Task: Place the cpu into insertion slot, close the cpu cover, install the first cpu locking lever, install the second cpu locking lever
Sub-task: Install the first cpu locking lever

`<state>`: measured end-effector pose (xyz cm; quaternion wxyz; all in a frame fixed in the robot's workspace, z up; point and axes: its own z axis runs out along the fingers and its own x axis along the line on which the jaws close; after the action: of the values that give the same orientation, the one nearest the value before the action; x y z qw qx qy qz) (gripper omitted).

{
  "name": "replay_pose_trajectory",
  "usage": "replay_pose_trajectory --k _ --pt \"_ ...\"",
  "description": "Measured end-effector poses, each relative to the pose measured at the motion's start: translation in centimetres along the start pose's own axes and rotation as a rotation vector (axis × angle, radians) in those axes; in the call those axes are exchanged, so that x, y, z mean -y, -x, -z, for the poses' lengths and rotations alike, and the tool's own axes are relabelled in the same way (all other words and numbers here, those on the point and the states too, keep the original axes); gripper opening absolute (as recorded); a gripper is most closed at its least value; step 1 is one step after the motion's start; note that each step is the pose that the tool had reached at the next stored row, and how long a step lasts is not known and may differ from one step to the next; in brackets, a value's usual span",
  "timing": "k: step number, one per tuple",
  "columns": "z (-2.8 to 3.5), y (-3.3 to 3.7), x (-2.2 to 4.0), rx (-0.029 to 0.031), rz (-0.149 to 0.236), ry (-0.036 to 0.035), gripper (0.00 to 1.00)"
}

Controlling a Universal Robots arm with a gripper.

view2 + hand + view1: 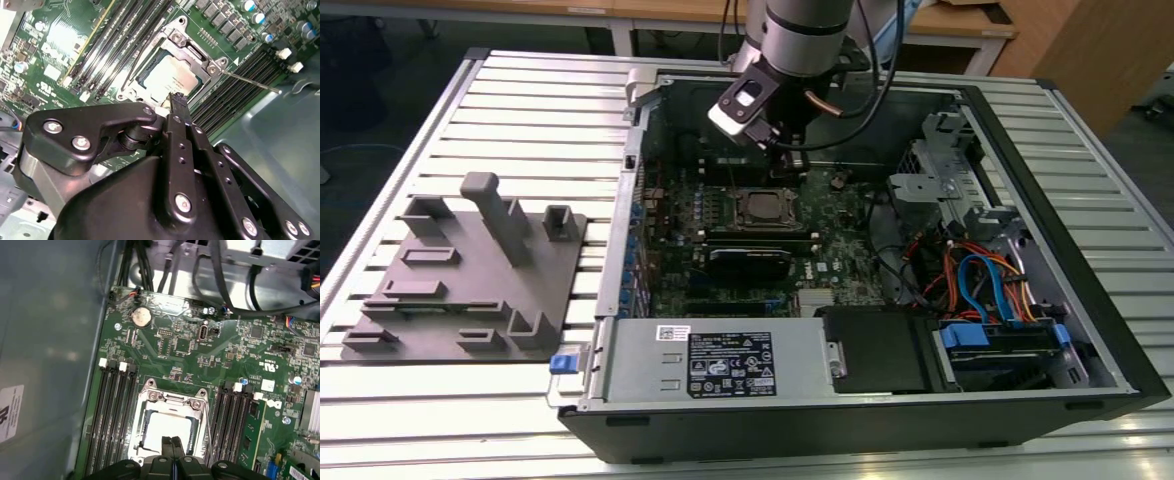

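Observation:
The cpu shows its pale silver top inside the insertion slot on the green board; in the second wrist view the cpu looks the same. The cpu cover, a silvery frame, lies flat around the chip, and the cpu cover shows its corner screws. A thin metal locking lever sticks out sideways from the socket corner over the memory slots. My gripper hovers just above the chip's edge with its fingers pressed together and nothing between them. The gripper hangs over the case's far side.
Long black memory slots flank the socket on both sides. The open computer case walls in the board. Orange and blue cables and a power supply lie nearer the front. A grey fixture plate sits at the exterior view's left.

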<state>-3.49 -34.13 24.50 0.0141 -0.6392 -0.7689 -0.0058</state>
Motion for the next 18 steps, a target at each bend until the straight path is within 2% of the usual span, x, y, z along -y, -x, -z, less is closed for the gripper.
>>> replay_pose_trajectory --k 3,13,15,18 --pt "0.00 0.00 0.00 0.0002 0.022 -0.0006 0.10" --pt "0.00 0.00 0.00 0.0002 0.025 -0.0007 0.10" --pt "0.00 0.00 0.00 0.0003 0.043 -0.0012 0.10" --pt "-0.02 0.00 0.00 0.0008 0.096 -0.0028 0.10"
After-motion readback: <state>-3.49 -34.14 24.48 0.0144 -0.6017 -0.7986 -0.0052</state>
